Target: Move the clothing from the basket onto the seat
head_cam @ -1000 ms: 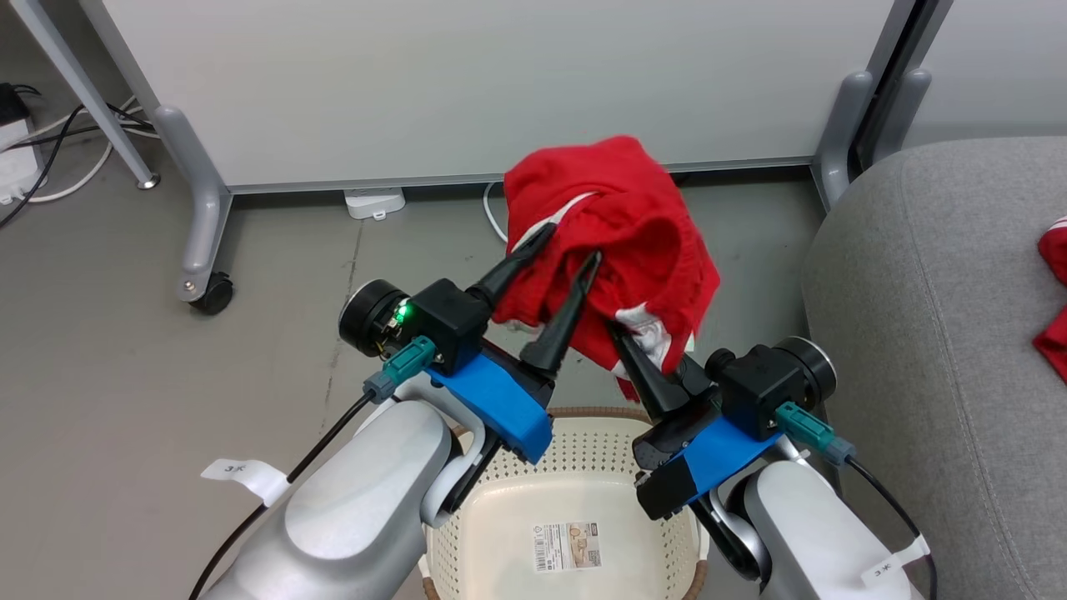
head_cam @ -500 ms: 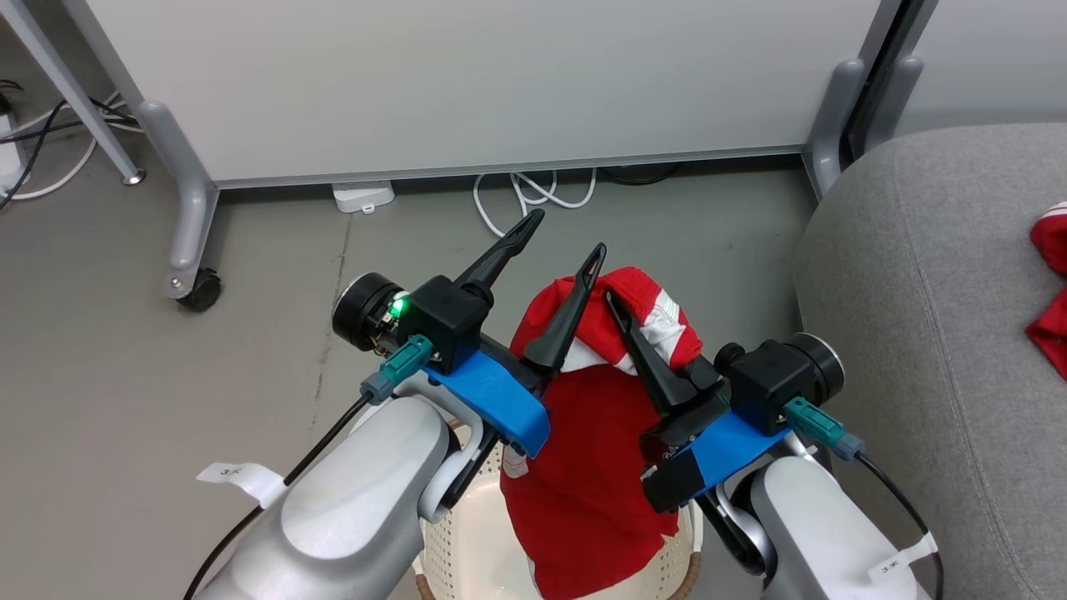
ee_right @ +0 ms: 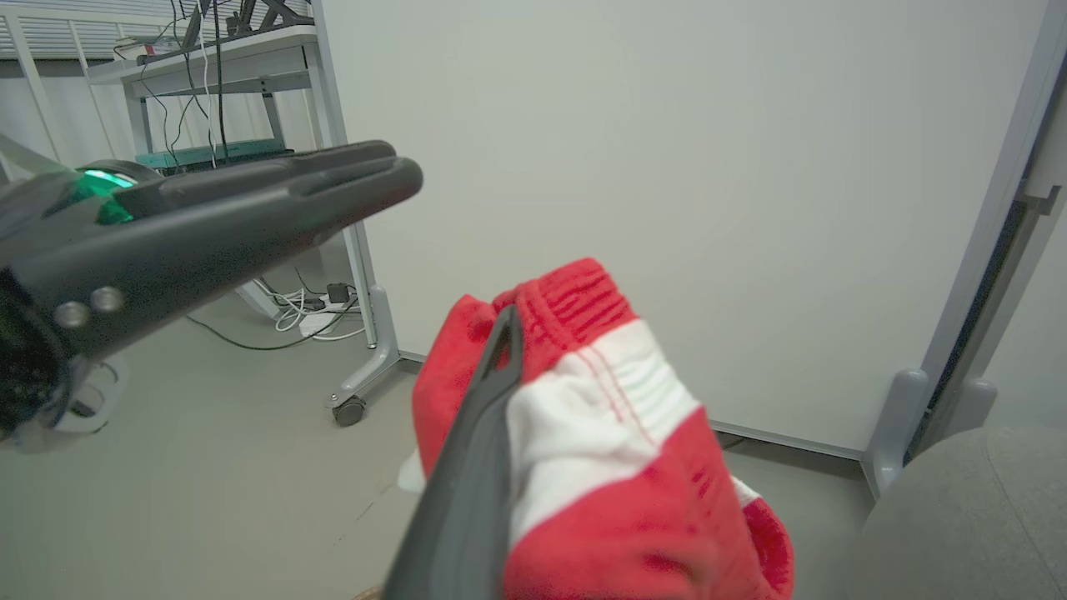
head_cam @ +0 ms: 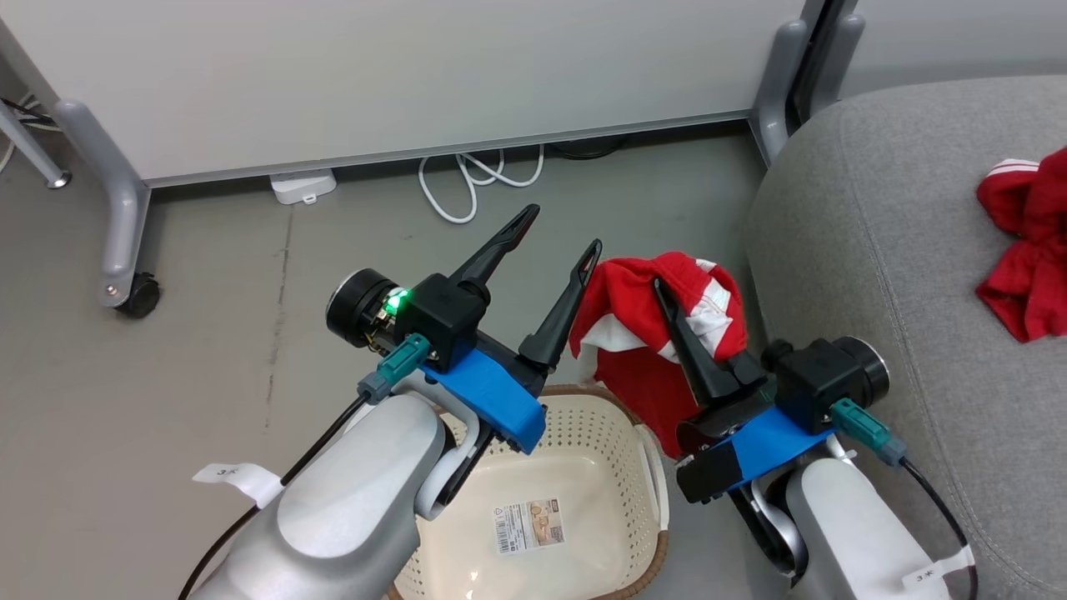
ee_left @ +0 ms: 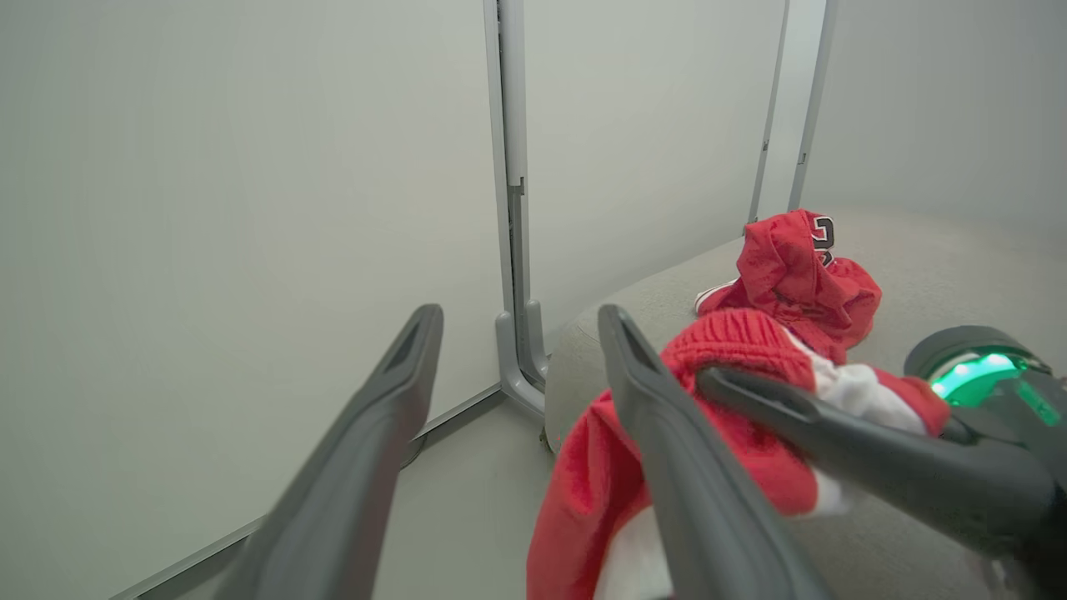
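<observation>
- Clothing, head view: the striped garment, soft red knit with white panels, hangs bunched from the right gripper, whose fingers are clamped on it, over the far right corner of the basket and near the seat's left edge.
- The left gripper is spread wide with nothing in it, over bare floor.
- The basket is perforated cream plastic with rounded corners and a paper label inside.
- The other garment lies crumpled on the grey fabric seat, with bare cushion between it and the left edge.
- Left wrist view: the parted fingers frame a smooth pale panel; the striped garment hangs beside them.
- Right wrist view: ribbed red fabric wraps one finger; the other is hidden.
</observation>
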`<state>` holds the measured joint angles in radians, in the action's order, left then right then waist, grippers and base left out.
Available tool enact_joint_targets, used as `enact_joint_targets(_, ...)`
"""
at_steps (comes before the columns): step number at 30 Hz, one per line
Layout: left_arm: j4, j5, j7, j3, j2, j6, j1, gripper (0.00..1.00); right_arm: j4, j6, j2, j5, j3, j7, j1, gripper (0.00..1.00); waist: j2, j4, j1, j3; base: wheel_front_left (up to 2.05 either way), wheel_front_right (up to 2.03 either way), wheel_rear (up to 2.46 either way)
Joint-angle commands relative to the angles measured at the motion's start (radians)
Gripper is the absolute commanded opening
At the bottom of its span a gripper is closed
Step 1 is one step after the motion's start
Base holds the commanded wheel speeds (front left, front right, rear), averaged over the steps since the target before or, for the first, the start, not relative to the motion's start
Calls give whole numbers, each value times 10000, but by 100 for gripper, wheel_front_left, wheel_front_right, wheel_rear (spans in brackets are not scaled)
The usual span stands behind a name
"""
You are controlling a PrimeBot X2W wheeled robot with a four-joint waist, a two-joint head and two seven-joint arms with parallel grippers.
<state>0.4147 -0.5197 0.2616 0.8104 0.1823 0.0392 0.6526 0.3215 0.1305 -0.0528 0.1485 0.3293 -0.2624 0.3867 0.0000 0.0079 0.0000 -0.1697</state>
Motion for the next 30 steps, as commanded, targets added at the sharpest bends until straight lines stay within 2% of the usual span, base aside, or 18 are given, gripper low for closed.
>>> enact_joint_targets(1,16,38,43,-57,35,7,45,100,-137,4,-65,-85,-171,-37,-159,0,0,-198,0,-65,0,0,0)
enact_joint_targets(19,206,266,47,74,-74,231,-93,100,-1015,5,-133,-235,-1254,-37,-981,0,0,-1837,0,-296,0,0,0)
enact_joint_targets(30,407,294,47,227,-163,321,102,100,-1365,5,-119,-272,-1784,-37,-1385,0,0,-2515,0,-596,0,0,0)
